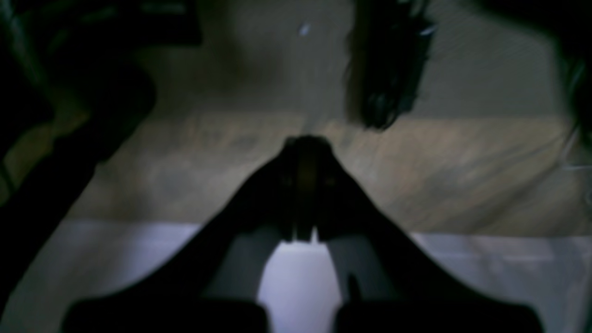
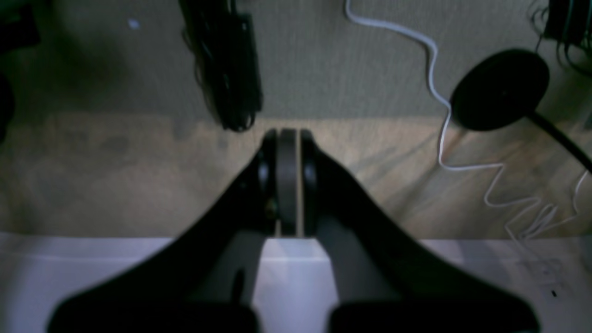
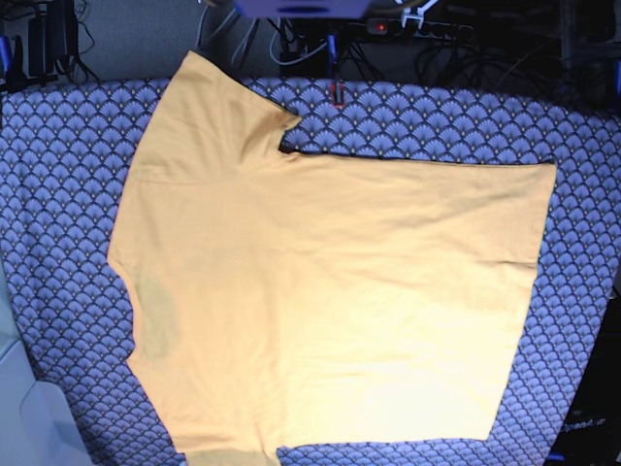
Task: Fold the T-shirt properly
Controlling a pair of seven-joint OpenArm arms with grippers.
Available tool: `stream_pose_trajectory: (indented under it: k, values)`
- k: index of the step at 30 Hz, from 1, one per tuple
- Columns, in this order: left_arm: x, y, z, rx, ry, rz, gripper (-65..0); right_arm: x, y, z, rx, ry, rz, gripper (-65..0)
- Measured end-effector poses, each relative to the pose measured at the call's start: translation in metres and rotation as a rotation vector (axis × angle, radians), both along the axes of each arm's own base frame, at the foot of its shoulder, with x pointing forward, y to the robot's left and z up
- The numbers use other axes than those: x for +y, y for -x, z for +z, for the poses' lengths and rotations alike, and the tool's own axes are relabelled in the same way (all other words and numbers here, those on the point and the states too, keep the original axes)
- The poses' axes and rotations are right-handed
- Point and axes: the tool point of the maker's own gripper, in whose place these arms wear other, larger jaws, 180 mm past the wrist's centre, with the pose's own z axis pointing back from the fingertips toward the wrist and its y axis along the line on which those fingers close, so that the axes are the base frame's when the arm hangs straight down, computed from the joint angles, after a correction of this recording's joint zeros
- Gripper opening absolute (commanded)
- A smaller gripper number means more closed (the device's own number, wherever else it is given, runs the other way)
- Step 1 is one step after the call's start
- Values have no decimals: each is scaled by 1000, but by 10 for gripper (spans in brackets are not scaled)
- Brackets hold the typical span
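Note:
The yellow-orange T-shirt (image 3: 330, 291) lies spread flat in the base view, neck opening at the left, hem at the right. One sleeve (image 3: 218, 112) points to the top left; the other runs off the bottom edge. Only the tips of my grippers show in the base view, at the top edge. In the left wrist view my left gripper (image 1: 304, 141) is shut, dark and blurred, with nothing between its fingers. The right gripper (image 2: 287, 136) in the right wrist view is also shut and empty. Neither wrist view shows the T-shirt.
A blue-grey scallop-patterned cloth (image 3: 58, 175) covers the table under the T-shirt. Cables and a power strip (image 3: 388, 24) lie behind the table. Below the right gripper are a white cable (image 2: 437, 92), a black round stand base (image 2: 499, 90) and a black cable bundle (image 2: 226, 64).

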Motion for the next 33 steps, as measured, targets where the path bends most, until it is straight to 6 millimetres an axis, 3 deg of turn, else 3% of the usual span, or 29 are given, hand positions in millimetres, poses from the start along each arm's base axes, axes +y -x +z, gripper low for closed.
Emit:
stream_pose_trajectory:
  k: [5,11,14,16,19,26,33]
  values:
    - [19,45,7,71,-26,-4,-650,-16,30,8,0,24,8,-650]
    - [25,62,11,59,-37,-9,-650,-18,56,16,5,28,11,-650]
    - [23,80,16,20,-20,-12,-650,-20,64,22,-37,31,15,-650]
    - [33,99,23,-1,-34,-21,-650,-24,73,29,-79,39,23,-650]
    - [46,116,36,-90,-56,-33,-650,-35,85,46,-184,53,42,-650]
    - [33,114,60,-323,40,5,-650,-54,103,95,-408,78,89,-650]
    - [51,138,121,-593,-8,212,-650,-63,118,145,-585,86,122,-650]
